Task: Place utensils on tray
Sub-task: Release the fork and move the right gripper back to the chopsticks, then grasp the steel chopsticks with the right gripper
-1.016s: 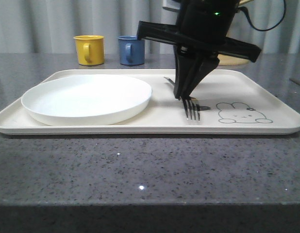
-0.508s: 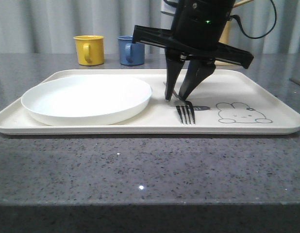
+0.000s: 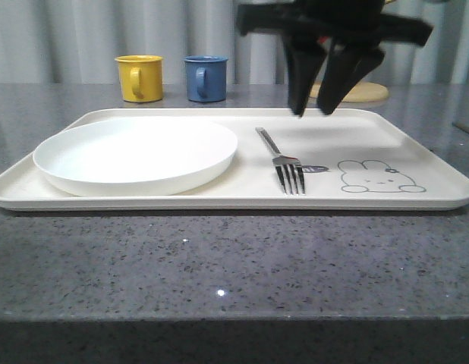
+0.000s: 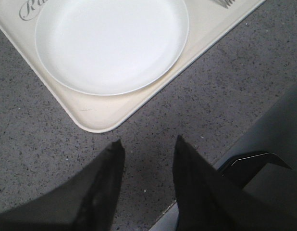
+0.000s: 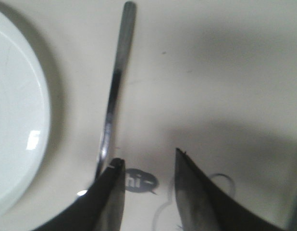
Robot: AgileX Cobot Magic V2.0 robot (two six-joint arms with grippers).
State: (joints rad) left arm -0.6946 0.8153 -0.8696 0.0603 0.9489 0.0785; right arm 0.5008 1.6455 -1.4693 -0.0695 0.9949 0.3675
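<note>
A silver fork [image 3: 284,161] lies flat on the cream tray [image 3: 417,144], tines toward the front, between the white plate and the rabbit drawing [image 3: 375,176]. My right gripper [image 3: 312,114] hangs open above the tray, behind and above the fork, holding nothing. In the right wrist view the fork handle [image 5: 116,84] runs past the open right gripper [image 5: 147,155]. My left gripper [image 4: 147,143] is open over the bare grey counter, just off the tray's corner [image 4: 98,126].
A round white plate [image 3: 136,153] fills the tray's left half. A yellow mug [image 3: 140,77] and a blue mug [image 3: 205,78] stand behind the tray. A tan round base [image 3: 363,92] sits at the back right. The counter's edge [image 4: 244,159] is close to the left gripper.
The right gripper opened, let go of the fork and rose up and to the right. The fork now lies free on the tray.
</note>
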